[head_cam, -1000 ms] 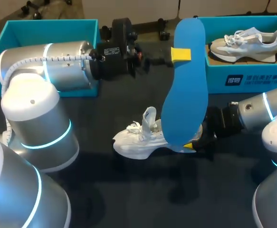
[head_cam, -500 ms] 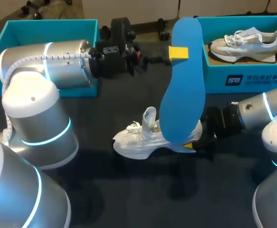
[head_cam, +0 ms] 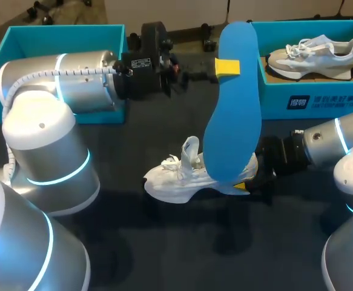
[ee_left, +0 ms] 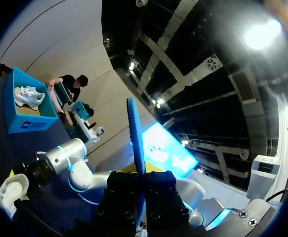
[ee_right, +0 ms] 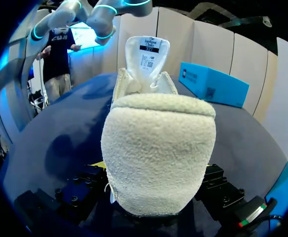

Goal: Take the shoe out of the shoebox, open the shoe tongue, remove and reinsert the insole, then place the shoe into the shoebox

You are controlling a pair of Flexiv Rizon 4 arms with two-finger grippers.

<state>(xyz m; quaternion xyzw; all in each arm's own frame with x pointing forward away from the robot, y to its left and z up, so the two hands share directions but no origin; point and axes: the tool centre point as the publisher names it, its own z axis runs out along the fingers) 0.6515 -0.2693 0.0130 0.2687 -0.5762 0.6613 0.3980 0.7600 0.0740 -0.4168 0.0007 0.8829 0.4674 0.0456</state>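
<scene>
Over the worktop [head_cam: 164, 248] the insole [head_cam: 234, 133], clamped in the left gripper [head_cam: 227, 66], screens the shoe [head_cam: 176, 177] the right gripper [head_cam: 244, 185] grips; a shoebox [head_cam: 321, 100] holds a grey shoe [head_cam: 312, 56].

shoe [head_cam: 176, 176]: you'll find it near the middle of the table [head_cam: 164, 254], toe toward the left edge, heel toward the right edge.
right gripper [head_cam: 247, 183]: comes in from the right edge, with one finger on either side of the shoe's heel.
insole [head_cam: 234, 109]: stands on end off the table, its lower end by the shoe's heel and its upper end toward the far edge.
left gripper [head_cam: 227, 68]: reaches in from the left and is clamped on the insole's upper part.
left shoebox [head_cam: 19, 42]: at your far left corner, behind the left arm.
right shoebox [head_cam: 321, 97]: at your far right corner.
second shoe [head_cam: 312, 56]: inside the right shoebox.
</scene>
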